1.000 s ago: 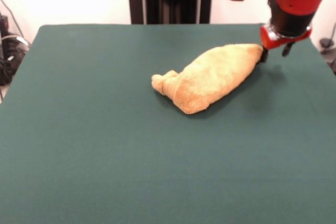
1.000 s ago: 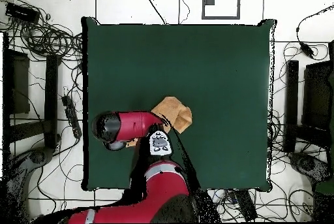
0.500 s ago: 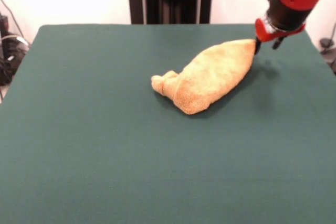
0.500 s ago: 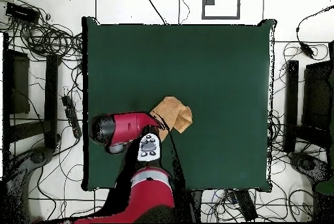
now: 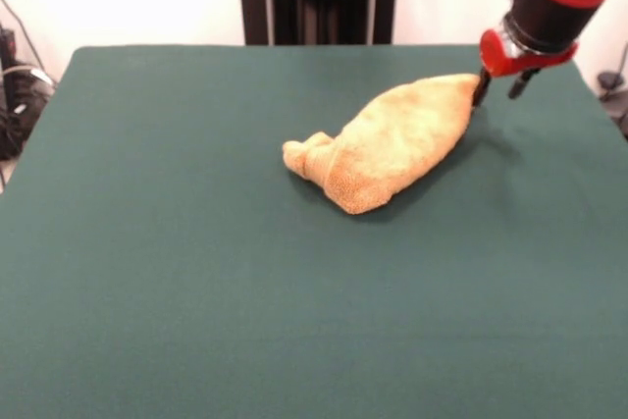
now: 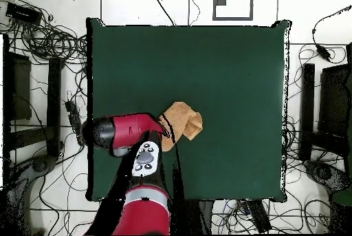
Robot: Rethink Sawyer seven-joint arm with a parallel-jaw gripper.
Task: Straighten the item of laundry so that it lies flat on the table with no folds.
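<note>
While the gripper (image 5: 497,92) sits spread and empty, the bunched towel (image 5: 392,144) corner touches one finger, ready to pinch.

In the front view you have the towel (image 5: 392,144) lying bunched on the table (image 5: 177,282), right of centre and toward the far edge — its narrow knotted end points left, its broad end right. Your gripper (image 5: 498,91) sits at that far-right tip, one finger (image 5: 480,88) against the cloth. From overhead, the arm (image 6: 127,133) lies just left of the towel (image 6: 184,120) — in the table's (image 6: 234,68) lower-left part.
</note>
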